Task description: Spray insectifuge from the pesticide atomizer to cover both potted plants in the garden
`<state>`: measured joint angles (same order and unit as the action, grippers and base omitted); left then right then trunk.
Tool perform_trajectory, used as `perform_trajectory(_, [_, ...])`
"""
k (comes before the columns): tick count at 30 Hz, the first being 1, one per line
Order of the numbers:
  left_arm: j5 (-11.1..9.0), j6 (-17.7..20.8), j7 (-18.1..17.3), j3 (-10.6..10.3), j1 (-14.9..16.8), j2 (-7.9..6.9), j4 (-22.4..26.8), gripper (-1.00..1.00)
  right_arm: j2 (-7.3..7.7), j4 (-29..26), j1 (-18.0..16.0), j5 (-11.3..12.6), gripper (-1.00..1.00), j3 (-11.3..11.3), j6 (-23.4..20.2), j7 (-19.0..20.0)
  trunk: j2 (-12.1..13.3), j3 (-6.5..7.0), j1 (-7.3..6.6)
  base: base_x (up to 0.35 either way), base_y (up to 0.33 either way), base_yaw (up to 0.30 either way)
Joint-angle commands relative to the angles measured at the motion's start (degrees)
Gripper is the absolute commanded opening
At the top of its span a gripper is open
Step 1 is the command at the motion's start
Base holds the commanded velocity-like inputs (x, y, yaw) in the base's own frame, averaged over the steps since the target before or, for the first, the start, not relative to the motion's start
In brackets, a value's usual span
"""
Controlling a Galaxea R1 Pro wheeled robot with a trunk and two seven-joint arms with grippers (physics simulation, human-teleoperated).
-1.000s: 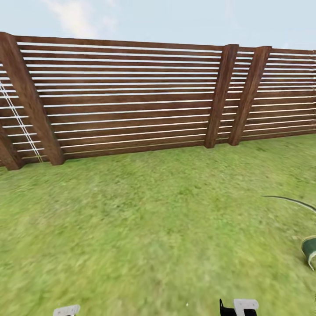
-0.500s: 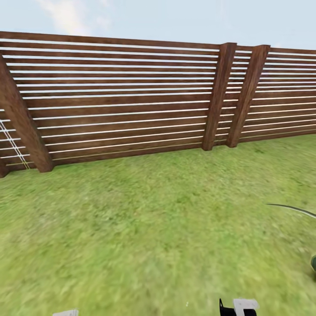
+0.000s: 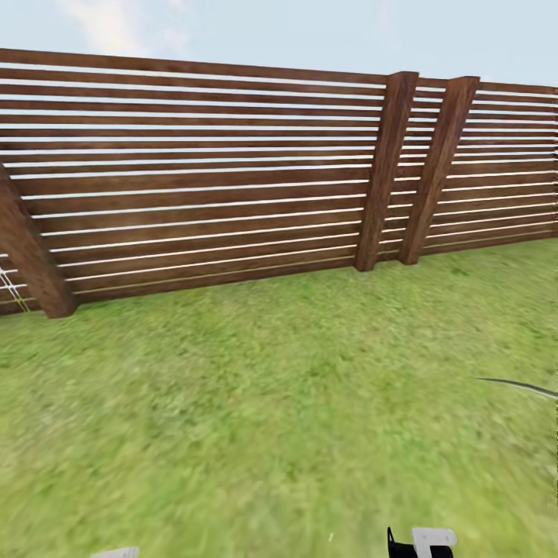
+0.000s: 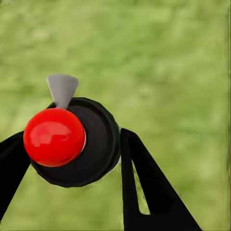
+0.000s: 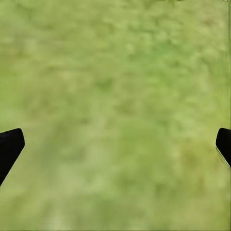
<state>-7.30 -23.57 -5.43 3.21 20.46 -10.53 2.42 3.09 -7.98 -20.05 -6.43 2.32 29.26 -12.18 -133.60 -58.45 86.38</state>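
Our view has swung since a second ago: the fence (image 3: 232,178) now sits further left and the green object at the right edge has dropped out. We face the lawn (image 3: 256,403) of the garden. Our left tool (image 4: 72,159) grips the pesticide atomizer (image 4: 72,142), red-capped, over grass. Our right tool (image 5: 115,144) gapes wide, holding nothing.

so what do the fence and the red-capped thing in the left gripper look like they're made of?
Fence: brown wood, matte, grain showing on slats and posts. Atomizer in the left gripper: probably plastic, a glossy red knob with highlights on a dark body, grey nozzle tip.
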Motion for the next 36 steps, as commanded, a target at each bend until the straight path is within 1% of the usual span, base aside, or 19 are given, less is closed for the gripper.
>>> perform_trajectory(1, [-0.5,-0.1,-0.6,0.3,0.0,-0.01,-0.1,-1.0,-0.02,0.1,-0.1,-0.6,1.0,0.2,0.1,-0.3,0.0,-0.05,0.02,0.343,0.0,-0.216])
perform_trajectory(16, [-0.6,-0.2,-0.6,0.3,0.0,-0.01,-0.1,-1.0,-0.02,0.1,0.0,-0.6,1.0,0.3,0.1,-0.3,0.0,-0.05,0.02,0.343,0.004,-0.282])
perform_trajectory(36, [-0.6,-0.2,-0.6,0.3,0.0,-0.01,-0.1,-1.0,-0.02,0.1,0.0,-0.6,1.0,0.2,0.1,-0.3,0.0,-0.05,0.02,0.343,0.121,-0.292])
